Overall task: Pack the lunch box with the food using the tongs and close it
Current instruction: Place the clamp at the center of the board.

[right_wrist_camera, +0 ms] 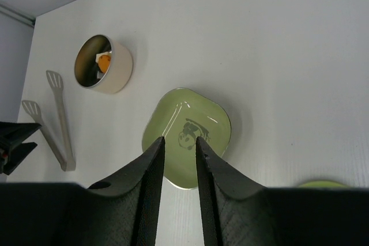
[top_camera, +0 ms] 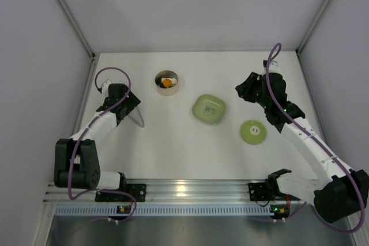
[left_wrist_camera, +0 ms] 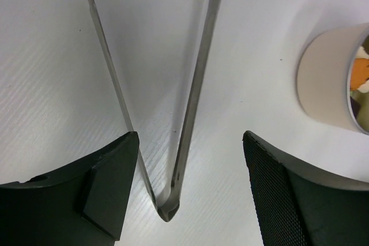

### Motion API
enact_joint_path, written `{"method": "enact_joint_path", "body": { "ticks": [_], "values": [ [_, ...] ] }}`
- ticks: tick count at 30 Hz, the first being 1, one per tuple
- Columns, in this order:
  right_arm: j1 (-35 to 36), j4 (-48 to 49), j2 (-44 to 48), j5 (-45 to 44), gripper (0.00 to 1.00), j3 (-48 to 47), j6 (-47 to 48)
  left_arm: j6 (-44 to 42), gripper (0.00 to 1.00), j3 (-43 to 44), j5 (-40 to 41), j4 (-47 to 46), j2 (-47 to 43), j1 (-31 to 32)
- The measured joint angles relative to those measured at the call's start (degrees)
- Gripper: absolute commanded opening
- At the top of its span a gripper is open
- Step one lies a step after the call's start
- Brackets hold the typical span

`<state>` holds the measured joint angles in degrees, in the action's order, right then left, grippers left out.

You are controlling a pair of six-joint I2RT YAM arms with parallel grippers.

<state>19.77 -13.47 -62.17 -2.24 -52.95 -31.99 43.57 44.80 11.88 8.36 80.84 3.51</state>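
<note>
1. Two jaws of your left gripper point(left_wrist_camera: 190, 136) stood wide apart with nothing clamped. The tongs point(left_wrist_camera: 199, 84) lay flat on the table point(top_camera: 173, 148), their hinge end between the fingers. If you closed there, the thin arms could have skidded or pinched crooked.
2. Your lunch box point(left_wrist_camera: 323, 79) sat just beside that gripper at the back left. It held food point(top_camera: 167, 82), with orange and pale bits showing. A careless sweep could have tipped it and spilled the lot.
3. Your right gripper point(right_wrist_camera: 179, 139) hovered to the right of the green dish point(right_wrist_camera: 173, 119), jaws only narrowly parted and empty. That gap looked too tight for a flat lid, so a grab could have just pushed it away.
4. The lid point(top_camera: 253, 132) lay on the table at the right, well apart from the box and with the dish between. Carried low, it might have clipped the dish.
5. The dish looked bare, but I couldn't tell whether every piece was in the box. Food standing proud could have stopped the lid seating.
</note>
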Motion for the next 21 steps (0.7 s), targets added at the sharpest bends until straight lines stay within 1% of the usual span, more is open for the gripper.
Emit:
{"method": "enact_joint_path", "body": {
  "ticks": [3,5,6,7,12,13,15,18,21],
  "values": [
    [0.0,0.0,0.0,0.1,0.29,0.0,0.0,-0.5,0.78,0.9,-1.9,1.7,-2.5,0.3],
    [0.0,0.0,0.0,0.3,0.3,0.0,0.0,-1.4,0.78,3.3,-4.3,3.9,-3.2,1.1],
    [0.0,0.0,0.0,0.5,0.32,0.0,0.0,-2.1,0.78,5.2,-5.9,5.3,-3.4,2.0],
    [0.0,0.0,0.0,0.6,0.33,0.0,0.0,-3.1,0.79,7.6,-7.6,6.8,-3.4,3.2],
    [0.0,-0.3,1.8,1.0,0.47,0.0,0.2,-8.4,0.81,21.4,-12.5,12.9,-3.9,13.1],
    [0.0,-0.4,2.6,1.0,0.48,0.0,0.5,-9.5,0.81,23.4,-13.7,13.4,-4.5,14.8],
    [0.0,-0.5,4.4,1.0,0.49,0.0,0.9,-10.8,0.81,24.9,-15.3,13.9,-6.5,15.9],
    [0.0,-0.7,7.1,0.8,0.5,0.0,1.5,-12.2,0.81,25.4,-16.7,15.8,-9.1,15.5],
    [0.0,-1.3,9.0,0.2,0.51,-0.4,2.1,-13.0,0.81,25.5,-18.1,17.3,-9.3,15.3]
  ]
}}
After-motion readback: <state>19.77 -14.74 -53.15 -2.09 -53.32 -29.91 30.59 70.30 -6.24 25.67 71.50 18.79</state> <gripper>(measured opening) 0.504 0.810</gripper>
